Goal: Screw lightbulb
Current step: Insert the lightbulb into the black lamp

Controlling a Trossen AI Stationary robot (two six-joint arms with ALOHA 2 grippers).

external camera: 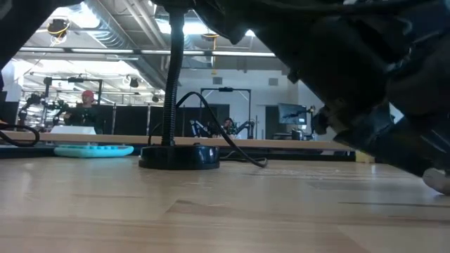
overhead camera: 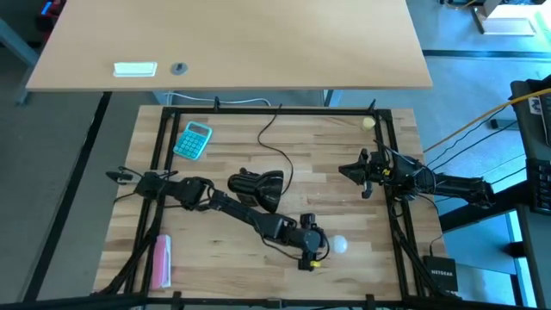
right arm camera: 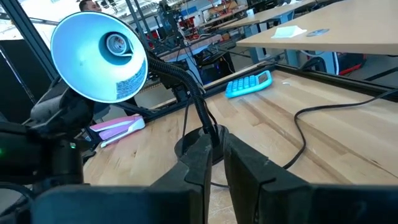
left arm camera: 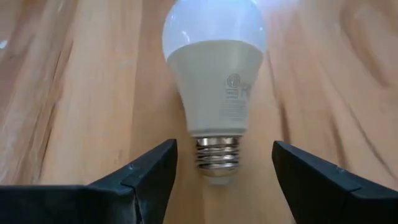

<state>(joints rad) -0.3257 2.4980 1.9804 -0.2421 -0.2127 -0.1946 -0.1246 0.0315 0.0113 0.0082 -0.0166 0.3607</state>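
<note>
High view: left arm reaches across the table to its near right part. Left gripper sits just beside the bulb, which lies loose on the wood. Lamp stands mid-table, cord trailing toward the far edge. Right gripper waits near the right rail, well apart from the bulb, pointed toward the lamp. Calculator, a pink item and a yellow ball lie off to the sides, unused.

Low view: lamp base and neck stand upright; dark arm bulk fills the right. A sliver of the bulb shows at the right edge.

Left wrist view: bulb lies on its side, screw base toward the camera, between the spread fingers. Neither touches it; nothing is grasped. The straddle looks like alignment for a pinch near the base.

Right wrist view: right gripper is clenched on nothing. The shade faces it, socket exposed, probably to receive the bulb.
</note>
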